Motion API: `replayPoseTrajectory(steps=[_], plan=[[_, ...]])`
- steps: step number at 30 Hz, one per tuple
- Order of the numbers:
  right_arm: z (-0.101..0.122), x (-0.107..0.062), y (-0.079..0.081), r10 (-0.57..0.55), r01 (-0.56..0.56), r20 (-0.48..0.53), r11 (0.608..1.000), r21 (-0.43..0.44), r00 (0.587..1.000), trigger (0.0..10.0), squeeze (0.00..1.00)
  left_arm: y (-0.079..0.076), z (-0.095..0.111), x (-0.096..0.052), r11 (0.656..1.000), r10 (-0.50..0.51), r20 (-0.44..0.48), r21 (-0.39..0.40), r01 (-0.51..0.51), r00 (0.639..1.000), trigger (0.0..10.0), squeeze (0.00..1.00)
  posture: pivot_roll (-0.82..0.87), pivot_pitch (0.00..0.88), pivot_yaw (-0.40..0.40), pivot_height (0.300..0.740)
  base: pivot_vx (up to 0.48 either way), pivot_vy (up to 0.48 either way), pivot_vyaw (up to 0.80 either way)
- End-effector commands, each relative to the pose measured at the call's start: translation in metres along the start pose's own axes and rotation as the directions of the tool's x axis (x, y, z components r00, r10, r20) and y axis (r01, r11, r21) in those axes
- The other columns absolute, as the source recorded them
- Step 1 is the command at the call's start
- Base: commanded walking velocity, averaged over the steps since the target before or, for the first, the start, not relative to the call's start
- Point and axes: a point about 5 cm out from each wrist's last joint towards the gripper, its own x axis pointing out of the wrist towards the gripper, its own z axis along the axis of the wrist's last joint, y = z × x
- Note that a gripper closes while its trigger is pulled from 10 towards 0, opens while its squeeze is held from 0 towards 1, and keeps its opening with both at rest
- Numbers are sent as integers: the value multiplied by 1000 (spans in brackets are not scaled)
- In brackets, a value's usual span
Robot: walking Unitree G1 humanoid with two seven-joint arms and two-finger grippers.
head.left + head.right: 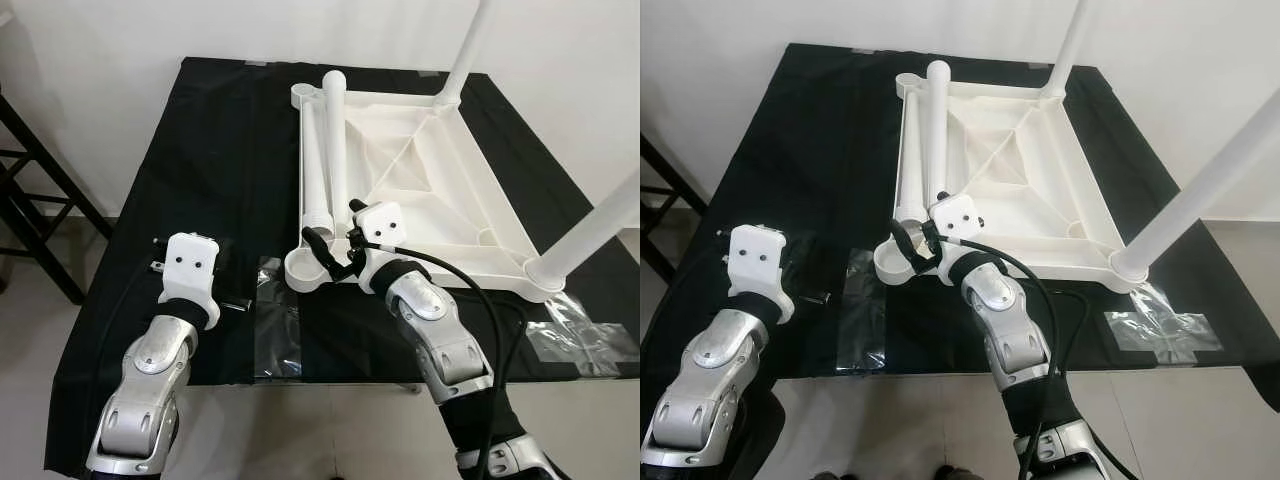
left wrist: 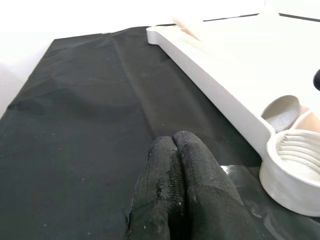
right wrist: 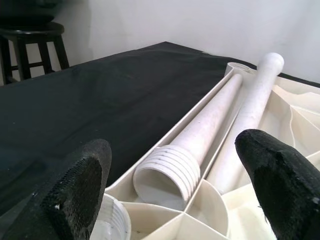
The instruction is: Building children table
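- A black cloth (image 1: 200,180) covers the work surface in front of a white wall; a dark stool (image 1: 35,190) stands off beyond the left claw's side.
- The white children's tabletop (image 1: 430,170) lies upside down on the cloth, directly ahead of the right claw.
- Two legs are already standing in their corner sockets: the far leg (image 1: 468,50) beyond the right claw and the near leg (image 1: 595,230) off to its right.
- Two legs are still loose: the outer loose leg (image 3: 207,132) and the inner loose leg (image 3: 250,112) lie side by side inside the tray, just ahead of the right claw, the outer one's threaded end pointing at it.
- The empty near socket (image 2: 295,167) sits just below and left of the right claw, close to the left claw as well; a further empty socket (image 1: 303,94) lies at the corner farthest ahead.
- The right claw (image 1: 338,250) hovers over the loose legs' near ends, its fingers spread wide and gripping nothing.
- The left claw (image 2: 182,185) is held up over the cloth with its fingers pressed together, empty.
- My reading: about half built, with two legs left to pick up and screw in.
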Motion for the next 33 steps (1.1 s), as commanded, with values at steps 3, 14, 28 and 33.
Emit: replayPoseTrajectory(steps=[3, 14, 28, 33], plan=[[-1, -3, -4, -18, 17, 8, 999, 41, 1000, 10000, 0, -3, 3, -3, 1000, -25, 15, -16, 25, 1000, 10000, 0, 36, 163, -99, 740, 261, 0, -533], [1, -1, 2, 0, -1, 6, 999, 52, 1000, 10000, 0, 0, 4, -3, 1000, -20, 19, -11, 20, 1000, 10000, 0, 40, 169, -97, 740, 277, 0, -145], [3, -1, 4, 21, -21, 17, 999, 38, 1000, 10000, 0, 1, 5, -2, 1000, -24, 22, -15, 24, 999, 10000, 0, 49, 174, -93, 740, 278, 0, 0], [3, 0, 5, 26, -26, 14, 999, 34, 1000, 10000, 0, 4, 5, -2, 1000, -6, 12, -8, 6, 1000, 10000, 0, 51, 176, -93, 740, 166, 0, 0]])
